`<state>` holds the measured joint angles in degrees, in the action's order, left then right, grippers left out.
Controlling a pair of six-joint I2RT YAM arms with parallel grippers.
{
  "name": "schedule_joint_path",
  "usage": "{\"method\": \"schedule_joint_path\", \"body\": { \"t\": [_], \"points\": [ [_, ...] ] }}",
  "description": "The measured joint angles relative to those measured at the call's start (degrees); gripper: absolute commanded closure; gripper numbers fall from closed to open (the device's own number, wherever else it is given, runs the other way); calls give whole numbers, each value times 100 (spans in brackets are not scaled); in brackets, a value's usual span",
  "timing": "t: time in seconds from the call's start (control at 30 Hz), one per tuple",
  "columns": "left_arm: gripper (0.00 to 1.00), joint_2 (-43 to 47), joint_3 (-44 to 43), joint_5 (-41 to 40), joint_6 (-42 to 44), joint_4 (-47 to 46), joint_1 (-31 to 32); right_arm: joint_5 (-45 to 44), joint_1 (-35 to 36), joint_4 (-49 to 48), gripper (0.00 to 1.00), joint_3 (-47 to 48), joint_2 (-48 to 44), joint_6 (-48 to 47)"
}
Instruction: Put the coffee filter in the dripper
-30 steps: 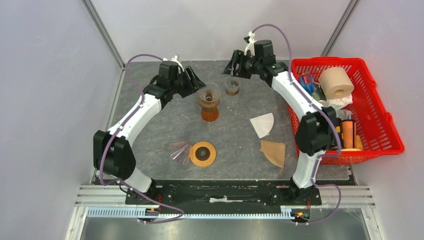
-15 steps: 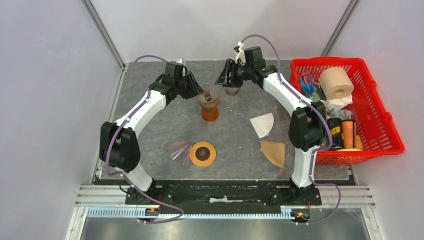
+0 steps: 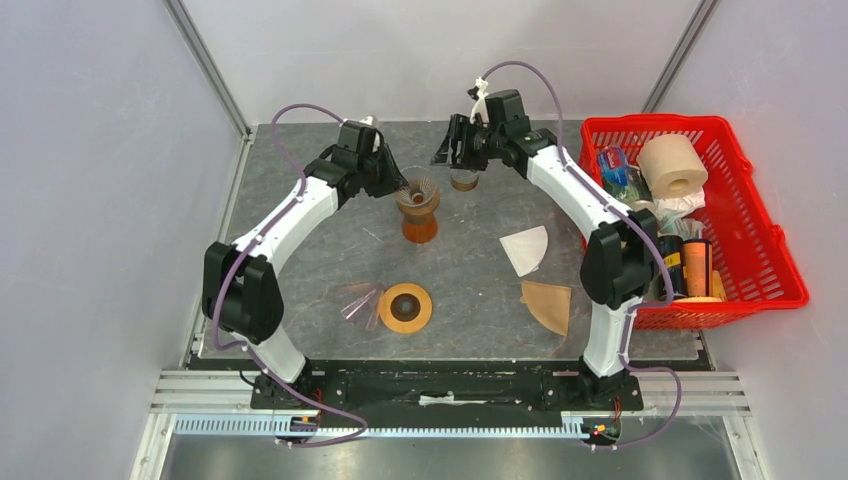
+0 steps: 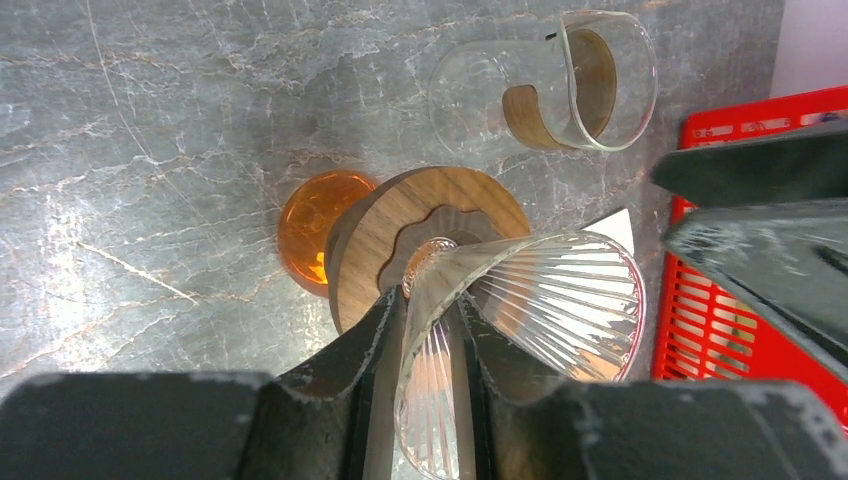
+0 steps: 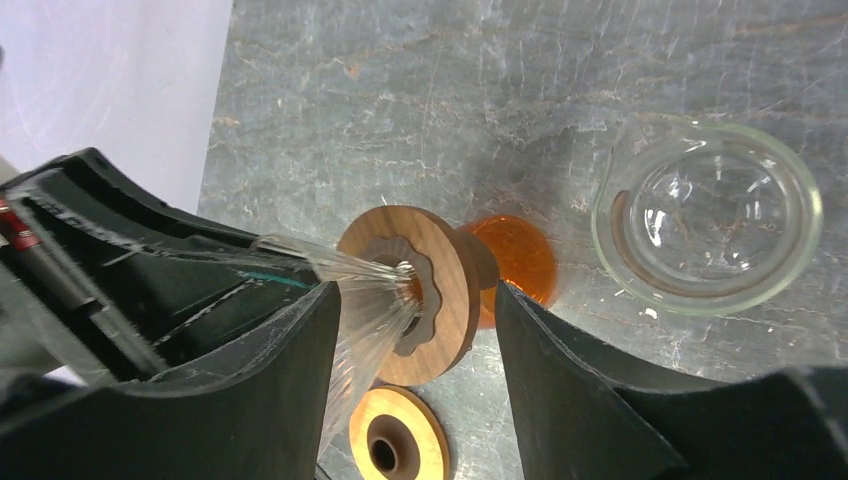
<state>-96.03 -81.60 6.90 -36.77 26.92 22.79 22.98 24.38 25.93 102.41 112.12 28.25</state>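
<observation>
The clear ribbed glass dripper (image 3: 420, 190) sits in a wooden collar on an amber glass stand (image 3: 419, 227) at the back middle of the table. My left gripper (image 3: 397, 181) is shut on the dripper's left rim; in the left wrist view (image 4: 430, 312) one finger is inside the cone (image 4: 545, 300) and one outside. My right gripper (image 3: 447, 158) is open and empty, just right of and behind the dripper; its wrist view (image 5: 415, 300) shows the dripper (image 5: 370, 300) between its fingers. A white filter (image 3: 526, 248) and a brown filter (image 3: 548, 304) lie flat at the right.
A small glass cup with a wooden band (image 3: 463, 180) stands right of the dripper. A wooden ring (image 3: 405, 307) and a pinkish clear cone (image 3: 357, 300) lie near the front. A red basket (image 3: 760, 290) of items stands at the right edge.
My right gripper has moved left and a little nearer, from beside the glass cup toward the dripper. My left gripper has closed on the dripper's rim, its arm shifted slightly.
</observation>
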Motion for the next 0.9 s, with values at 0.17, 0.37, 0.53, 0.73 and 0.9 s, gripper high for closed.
{"method": "schedule_joint_path", "body": {
  "t": [0.17, 0.37, 0.53, 0.73, 0.9],
  "points": [
    [75, 0, -138, -232, 57, 125, 79, -107, 59, -7, 35, 72, -273, -118],
    [79, -2, -197, -387, 101, 236, 125, -223, 367, 168, 36, 146, -275, -365],
    [81, -31, -247, -435, 127, 310, 153, -490, 509, 354, 42, 157, -201, -542],
    [84, -120, -321, -529, 151, 343, 192, -833, 553, 542, 45, 247, -22, -686],
    [88, -122, -337, -535, 162, 343, 208, -957, 553, 629, 51, 352, 162, -719]
  ]
}}
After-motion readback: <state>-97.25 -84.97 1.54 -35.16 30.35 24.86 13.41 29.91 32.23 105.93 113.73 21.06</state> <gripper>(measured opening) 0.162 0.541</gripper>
